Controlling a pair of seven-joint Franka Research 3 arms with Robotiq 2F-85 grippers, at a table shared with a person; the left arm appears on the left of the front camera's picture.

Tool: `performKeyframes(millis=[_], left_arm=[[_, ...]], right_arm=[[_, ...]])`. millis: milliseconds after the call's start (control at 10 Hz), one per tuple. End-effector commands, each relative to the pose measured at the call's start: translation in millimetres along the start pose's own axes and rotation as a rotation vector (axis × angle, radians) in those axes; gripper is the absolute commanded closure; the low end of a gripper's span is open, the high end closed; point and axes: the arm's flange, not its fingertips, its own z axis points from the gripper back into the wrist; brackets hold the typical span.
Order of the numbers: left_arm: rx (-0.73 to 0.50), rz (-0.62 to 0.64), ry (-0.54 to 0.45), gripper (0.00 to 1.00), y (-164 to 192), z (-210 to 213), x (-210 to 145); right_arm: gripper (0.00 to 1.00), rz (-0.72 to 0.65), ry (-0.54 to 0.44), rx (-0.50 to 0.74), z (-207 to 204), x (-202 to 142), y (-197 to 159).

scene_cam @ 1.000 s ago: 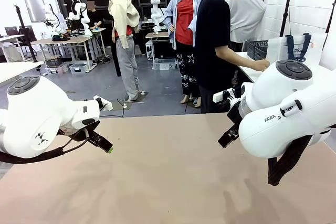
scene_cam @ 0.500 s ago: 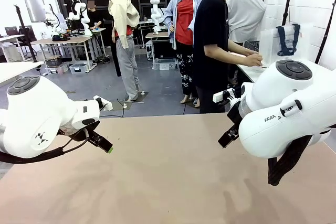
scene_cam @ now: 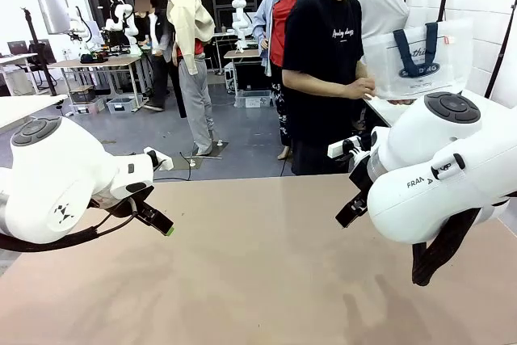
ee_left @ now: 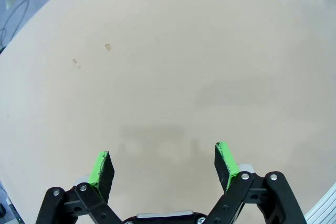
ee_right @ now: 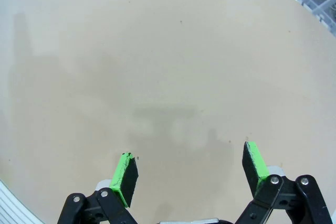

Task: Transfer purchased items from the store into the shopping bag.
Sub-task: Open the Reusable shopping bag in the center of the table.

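A person in a black T-shirt stands at the table's far side, holding the translucent shopping bag (scene_cam: 416, 58) with navy handles and an oval logo in the air at chest height, right of centre. The grey basket and the purchased items are out of view. My left gripper (scene_cam: 160, 222) hovers over the table's left part; in the left wrist view this gripper (ee_left: 164, 157) is open over bare tabletop. My right gripper (scene_cam: 350, 211) hangs over the right part; in the right wrist view it (ee_right: 189, 162) is open too, with nothing between its fingers.
The tan table (scene_cam: 258, 280) spreads between both arms. A white side table (scene_cam: 386, 109) stands behind the person at the right. Other people and workbenches are farther back in the room.
The person has lifted the bag off the side table at the right, turned toward my table and brought the bag leftward. Both arms have stayed still.
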Motion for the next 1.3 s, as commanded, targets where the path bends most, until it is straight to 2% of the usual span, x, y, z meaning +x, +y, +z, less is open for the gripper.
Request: performKeyframes(millis=[0, 1200], left_arm=[[0.001, 0.002, 0.0, 0.0, 1.1, 0.2, -0.5], [0.001, 0.002, 0.0, 0.0, 1.1, 0.2, -0.5]], right_arm=[[0.0, -0.001, 0.0, 0.0, 0.0, 0.0, -0.1], [0.0, -0.001, 0.0, 0.0, 0.0, 0.0, -0.1]])
